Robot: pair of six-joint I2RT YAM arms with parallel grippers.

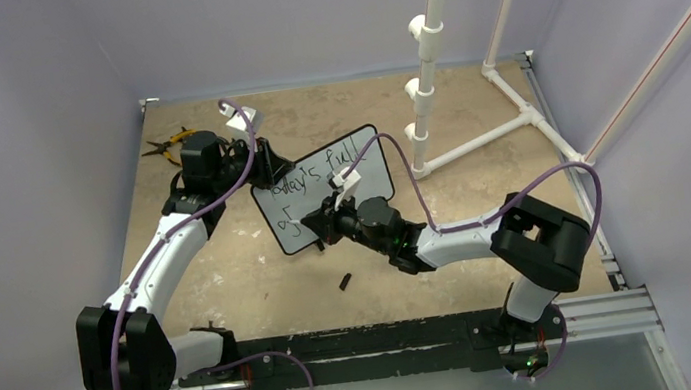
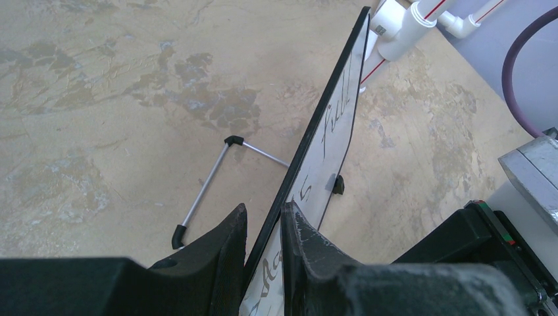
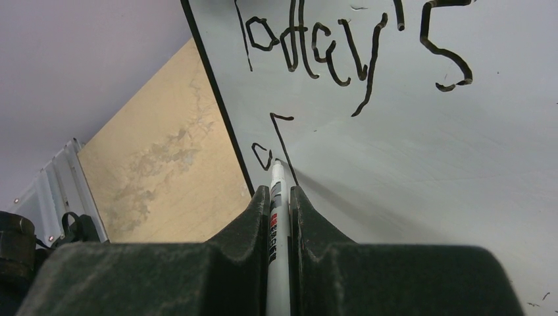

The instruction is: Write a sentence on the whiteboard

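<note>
**Both my jaws are clamped: board on the left, pen on the right**

At the far left of the table (image 1: 229, 261) lie yellow-handled pliers (image 1: 168, 144), well apart from my work. Just right of them, my left gripper (image 1: 263, 171) pinches the top edge of the whiteboard (image 1: 362, 157), one finger on each face. The board stands mid-table, tilted back, with open tabletop near and left of it.

My left wrist view sees the whiteboard (image 2: 335, 112) edge-on between the jaws of my left gripper (image 2: 263, 217), and behind it a thin metal support rod (image 2: 204, 191) resting on the table; the overhead view hides that rod.

The sentence (image 1: 305, 184) reads "Today's full", with a second line begun at lower left. My right gripper (image 1: 318, 227) is shut on a marker (image 3: 278, 191), whose tip touches that second line. A small dark cap (image 1: 345, 282) lies near the board's front. At far right stands a white pipe frame (image 1: 426, 73), close to the board's right corner.
</note>
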